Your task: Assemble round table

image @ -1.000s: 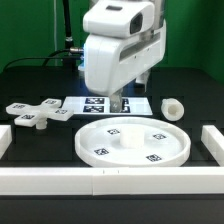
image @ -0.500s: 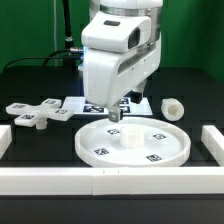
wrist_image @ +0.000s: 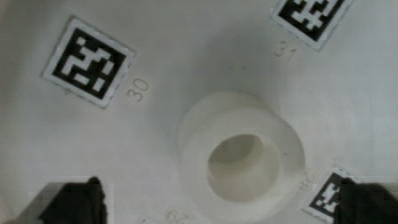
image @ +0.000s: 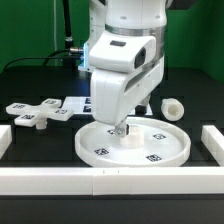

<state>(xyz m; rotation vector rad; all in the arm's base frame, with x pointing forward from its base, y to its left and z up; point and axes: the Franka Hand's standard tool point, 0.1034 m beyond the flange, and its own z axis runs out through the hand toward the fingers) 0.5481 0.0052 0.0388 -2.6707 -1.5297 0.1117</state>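
The large round rimmed disc lies flat on the table near the front, tags facing up. My gripper hangs just above its middle, open and empty. In the wrist view the disc's surface fills the picture, and its raised centre socket lies between my two dark fingertips. My gripper holds nothing. The short cylinder leg lies on its side toward the exterior view's right. The cross-shaped piece lies toward the exterior view's left.
The marker board lies behind the disc, partly hidden by the arm. Long white border blocks run along the front, the right and the left. Cables hang at the back.
The arm has come almost straight down, from higher above the disc to just above the disc's middle. The gripper stayed open. No part has moved.
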